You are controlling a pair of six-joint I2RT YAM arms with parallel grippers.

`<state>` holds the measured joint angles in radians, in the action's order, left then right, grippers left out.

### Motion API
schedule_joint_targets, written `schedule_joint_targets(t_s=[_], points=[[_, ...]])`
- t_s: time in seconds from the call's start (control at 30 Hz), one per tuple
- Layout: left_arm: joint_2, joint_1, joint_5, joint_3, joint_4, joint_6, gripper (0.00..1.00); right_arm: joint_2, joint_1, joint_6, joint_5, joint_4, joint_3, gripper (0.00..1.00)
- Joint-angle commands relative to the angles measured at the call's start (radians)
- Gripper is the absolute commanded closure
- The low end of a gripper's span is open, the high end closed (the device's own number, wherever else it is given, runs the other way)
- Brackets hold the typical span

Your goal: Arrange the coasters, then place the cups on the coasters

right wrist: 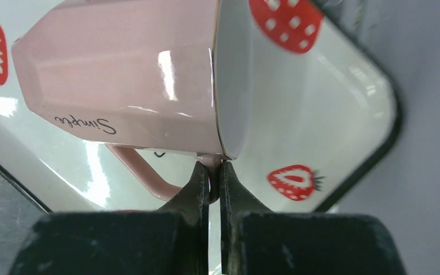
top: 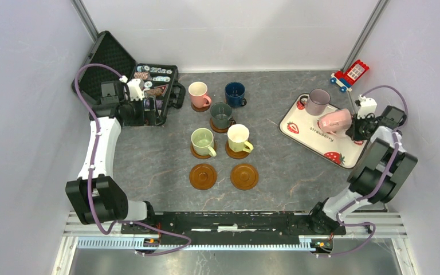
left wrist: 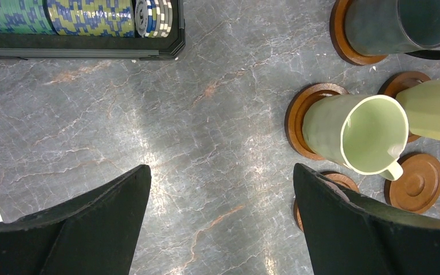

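Observation:
Several cups stand on brown coasters mid-table: pink [top: 198, 93], dark grey-green [top: 222, 114], light green [top: 203, 141] and cream-yellow [top: 239, 137]; a navy one stands on the bare table. Two bare coasters [top: 203, 176] [top: 244, 176] lie in front of them. A mauve-grey cup [top: 318, 101] stands on the strawberry tray [top: 306, 134]. Beside it a pale pink cup [right wrist: 126, 74] lies on its side, and my right gripper [right wrist: 210, 169] is shut on its handle [right wrist: 137, 169]. My left gripper [left wrist: 220, 183] hangs open over bare table left of the light green cup [left wrist: 355, 134].
An open black case of poker chips [top: 154, 77] sits at the back left, close behind my left gripper. A red toy brick vehicle [top: 350, 74] lies behind the tray. Walls close in on both sides, the right one near the tray's edge [right wrist: 389, 114].

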<state>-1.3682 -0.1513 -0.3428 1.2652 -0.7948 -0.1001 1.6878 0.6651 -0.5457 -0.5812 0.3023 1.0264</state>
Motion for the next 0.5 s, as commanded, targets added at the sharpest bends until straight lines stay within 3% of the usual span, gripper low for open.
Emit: schedule_joint_targets(t_s=[0.0, 0.2, 0.47], points=[[0.006, -0.004, -0.018, -0.009, 0.047, -0.007, 0.00, -0.178, -0.083, -0.051, 0.158, -0.104, 0.026, 1.00], [0.000, -0.003, -0.016, 0.002, 0.054, -0.013, 0.00, -0.299, -0.242, -0.192, 0.444, -0.229, -0.086, 1.00], [-0.009, -0.004, -0.014, 0.008, 0.055, -0.019, 0.00, -0.399, -0.463, -0.341, 0.708, -0.421, -0.261, 1.00]])
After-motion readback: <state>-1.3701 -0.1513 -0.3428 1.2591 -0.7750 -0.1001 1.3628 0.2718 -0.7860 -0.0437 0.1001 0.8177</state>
